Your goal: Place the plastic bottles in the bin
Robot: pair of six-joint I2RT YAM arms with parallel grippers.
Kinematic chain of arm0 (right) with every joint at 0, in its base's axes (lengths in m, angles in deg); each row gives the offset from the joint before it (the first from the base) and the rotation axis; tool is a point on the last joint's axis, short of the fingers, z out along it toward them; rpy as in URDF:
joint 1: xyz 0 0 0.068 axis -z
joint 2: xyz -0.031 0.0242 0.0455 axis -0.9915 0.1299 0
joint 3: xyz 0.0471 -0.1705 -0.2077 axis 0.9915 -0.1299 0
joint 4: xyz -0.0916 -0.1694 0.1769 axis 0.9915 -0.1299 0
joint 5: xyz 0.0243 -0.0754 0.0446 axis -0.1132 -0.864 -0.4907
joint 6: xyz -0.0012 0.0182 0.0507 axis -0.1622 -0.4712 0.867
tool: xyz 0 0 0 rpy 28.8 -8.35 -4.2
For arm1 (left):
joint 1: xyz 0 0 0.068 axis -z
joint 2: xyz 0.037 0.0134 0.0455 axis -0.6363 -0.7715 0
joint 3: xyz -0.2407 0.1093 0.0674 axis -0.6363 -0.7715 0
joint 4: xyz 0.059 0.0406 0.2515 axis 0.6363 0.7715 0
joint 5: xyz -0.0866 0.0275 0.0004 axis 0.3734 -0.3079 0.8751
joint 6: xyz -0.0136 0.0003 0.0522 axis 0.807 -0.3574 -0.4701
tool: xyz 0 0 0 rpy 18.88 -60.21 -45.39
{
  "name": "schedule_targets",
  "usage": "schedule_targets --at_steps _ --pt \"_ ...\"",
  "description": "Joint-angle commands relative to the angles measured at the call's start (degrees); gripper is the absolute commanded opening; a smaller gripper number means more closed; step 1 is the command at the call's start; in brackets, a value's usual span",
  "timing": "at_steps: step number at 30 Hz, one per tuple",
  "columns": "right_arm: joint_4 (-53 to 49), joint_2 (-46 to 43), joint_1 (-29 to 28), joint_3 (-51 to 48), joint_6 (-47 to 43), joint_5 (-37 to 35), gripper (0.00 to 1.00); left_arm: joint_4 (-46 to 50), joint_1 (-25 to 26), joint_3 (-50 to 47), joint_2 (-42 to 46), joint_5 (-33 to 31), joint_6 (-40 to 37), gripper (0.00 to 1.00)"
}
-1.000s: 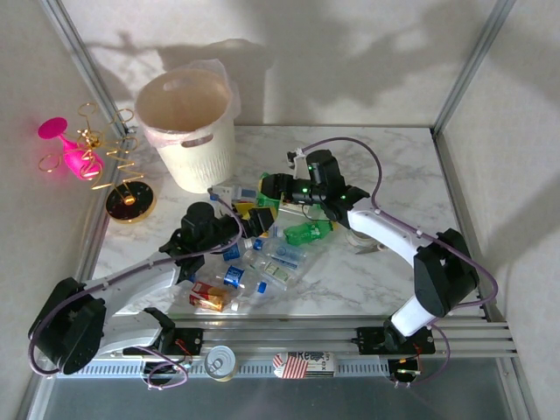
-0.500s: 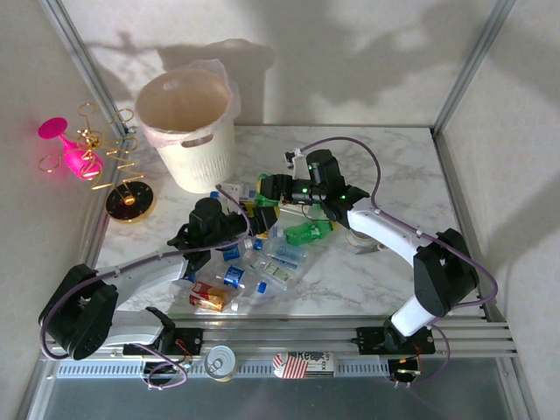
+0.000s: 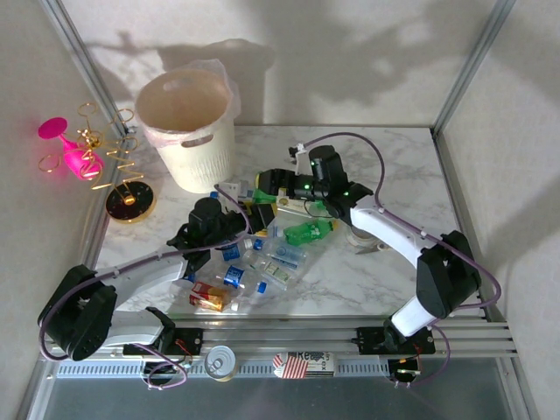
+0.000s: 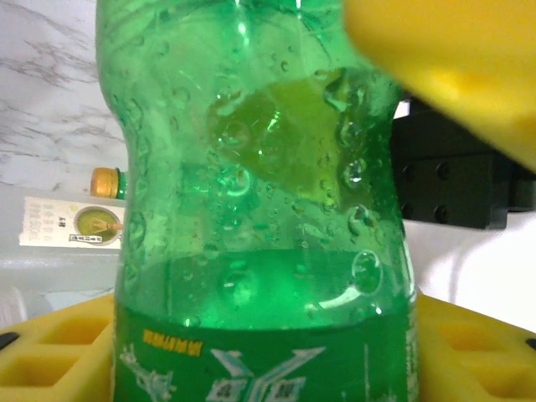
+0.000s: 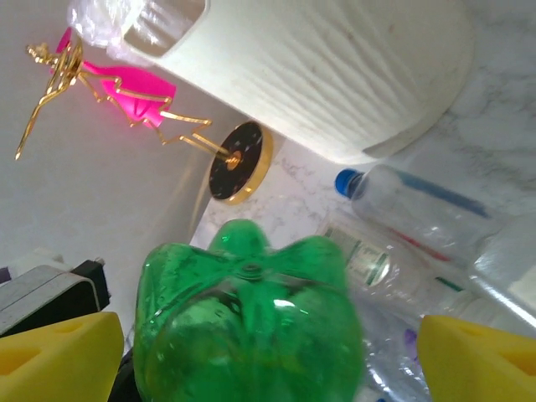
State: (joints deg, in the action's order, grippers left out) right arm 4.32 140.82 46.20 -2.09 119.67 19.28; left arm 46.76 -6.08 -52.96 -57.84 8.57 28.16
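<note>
Little of the task looks done. From above, the bin point(image 3: 203, 164) stands at the far left of the tabletop point(image 3: 394, 157), and what can be seen of its inside holds no bottle, though its floor is partly hidden. The other bottles point(image 3: 262, 262) lie in a heap near the middle, well short of the bin, with a second green one point(image 3: 308, 232) lying just beside them.

One green bottle point(image 4: 260, 209) is in hand between the two arms. The left end effector point(image 3: 248, 216) holds it, yellow pads point(image 4: 452, 67) pressed against its body. The right end effector point(image 5: 268, 352) is wide, with a gap between each fingertip point(image 5: 59, 356) and the bottle's base. This is probably a handover to the left arm, which would then carry the bottle to the bin.

The left wrist view gives the droplets inside the bottle and its label. The right wrist view gives the gaps beside the base, with the bin's ribbed wall and the pink glass point(image 5: 126, 84) beyond. The top view shows the heap left to clear.
</note>
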Motion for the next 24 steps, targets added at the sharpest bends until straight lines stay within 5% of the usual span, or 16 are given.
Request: schedule_targets --at_steps 1,7,13,24 --pt "-2.7 -4.6 1.8 1.6 -3.9 -4.8 0.93 2.2 -0.4 4.1 2.8 -2.7 -2.7 0.46" --pt "-5.5 -8.5 2.0 -2.3 -7.5 -15.0 0.99 10.2 -3.0 13.0 4.2 -5.8 -8.0 0.36" --pt "-5.0 -10.1 2.1 -6.8 -7.2 -18.2 0.99 17.2 -8.3 26.0 1.5 -9.3 -11.4 0.00" --pt "-5.2 -10.8 2.1 -9.5 -7.7 -18.2 0.99 29.3 -20.7 48.7 -9.3 -20.9 -17.0 0.00"
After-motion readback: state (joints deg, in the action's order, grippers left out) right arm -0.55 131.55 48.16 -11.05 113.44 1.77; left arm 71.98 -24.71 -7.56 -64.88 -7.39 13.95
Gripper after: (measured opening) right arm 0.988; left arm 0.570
